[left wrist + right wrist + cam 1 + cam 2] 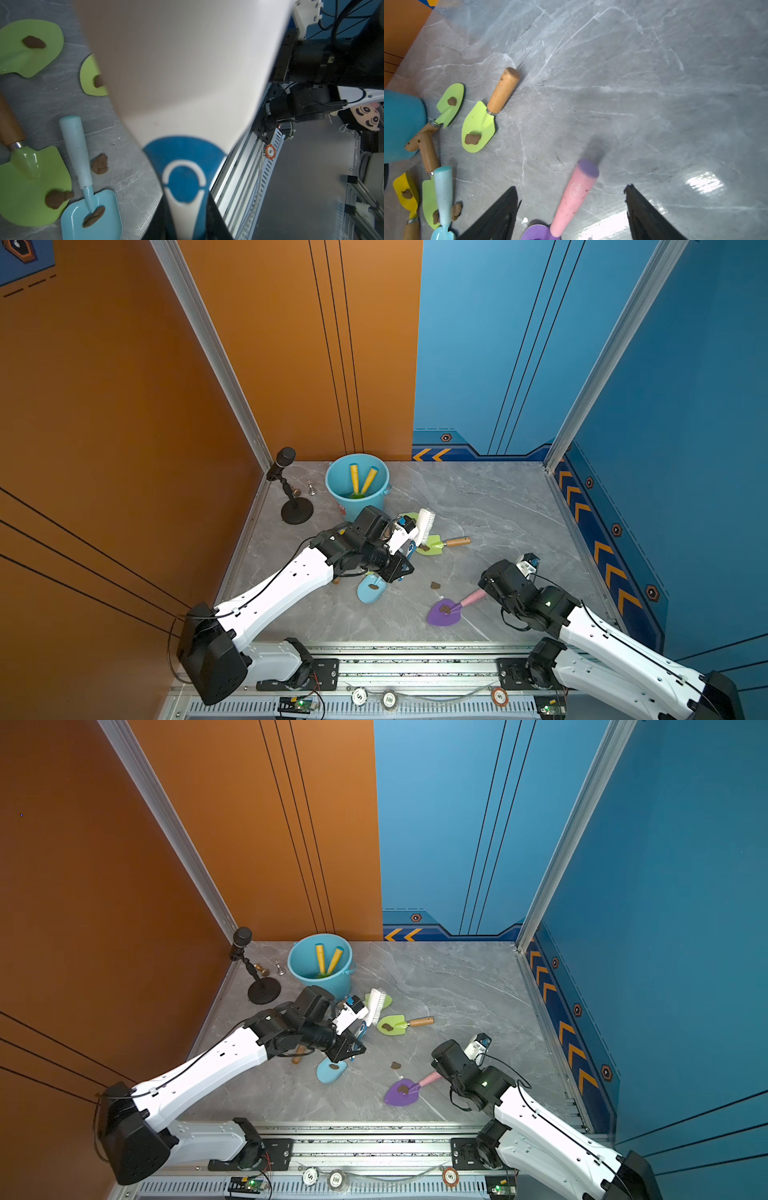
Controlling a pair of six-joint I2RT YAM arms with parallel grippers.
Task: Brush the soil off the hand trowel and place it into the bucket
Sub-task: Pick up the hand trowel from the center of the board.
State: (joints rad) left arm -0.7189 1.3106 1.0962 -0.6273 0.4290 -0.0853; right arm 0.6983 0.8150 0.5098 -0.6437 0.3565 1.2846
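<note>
In both top views the bucket [362, 506] [328, 982] stands at the back of the table [490, 506], close to the orange wall. Two yellow handles lean inside it. Just in front of the bucket, the left gripper [405, 537] holds a white brush [426, 523]. The brush head is next to a green trowel [434, 546], and this trowel has a lump of soil [424, 548] on its blade. I cannot tell if the bristles touch the blade. A purple trowel [441, 616] with a pink handle lies at the front right, well apart from the bucket, with soil on its blade too.

In the left wrist view, the brush handle, which is white with a blue end, passes between the two black fingers [217, 225]. They are closed tightly on it. Beside it lies a light blue trowel [77, 149] with soil on the blade, and one loose lump lies on the table.

In the right wrist view, the jaws of the right gripper [571, 190] stand wide apart, one on each side of the pink handle [574, 199]. Neither jaw touches it, and the gripper holds nothing.
</note>
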